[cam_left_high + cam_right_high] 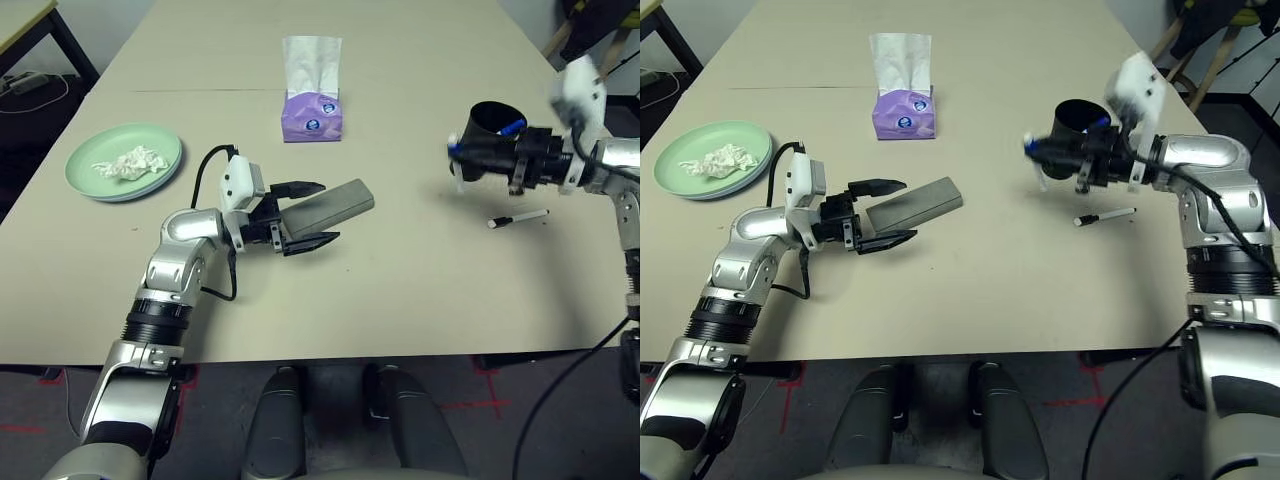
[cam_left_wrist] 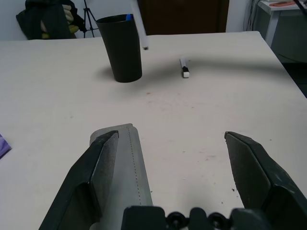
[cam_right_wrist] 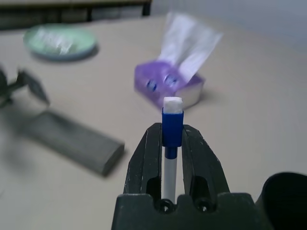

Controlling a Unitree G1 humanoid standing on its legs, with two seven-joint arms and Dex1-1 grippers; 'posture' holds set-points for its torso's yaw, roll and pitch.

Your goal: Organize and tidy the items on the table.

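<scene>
We found the glasses case (image 1: 326, 208) lying flat on the table (image 1: 400, 290), its long axis running away from our left gripper (image 1: 306, 214) and slanting up toward the table's middle. Our left fingers (image 1: 300, 187) stood wide apart around the near end of the case, one finger above it and one below (in the left wrist view the case lay hard against one finger, with bare table between it and the other finger). We judged the case was not yet gripped, and that closing would press it across its narrow width, which suits a long thing like this. Our left arm was plainly the nearer one to it.

Our right gripper (image 3: 172, 143) was clamped on a blue-capped marker (image 3: 172, 125), held close beside the black cup (image 1: 493, 138) at the far right. A second marker (image 1: 518, 217) lay on the table just in front of that cup. The pale green plate (image 1: 100, 180) with the tissue wad (image 1: 130, 163) in it sat well apart to the left, and the purple tissue box (image 1: 312, 113) stood beyond the case.
</scene>
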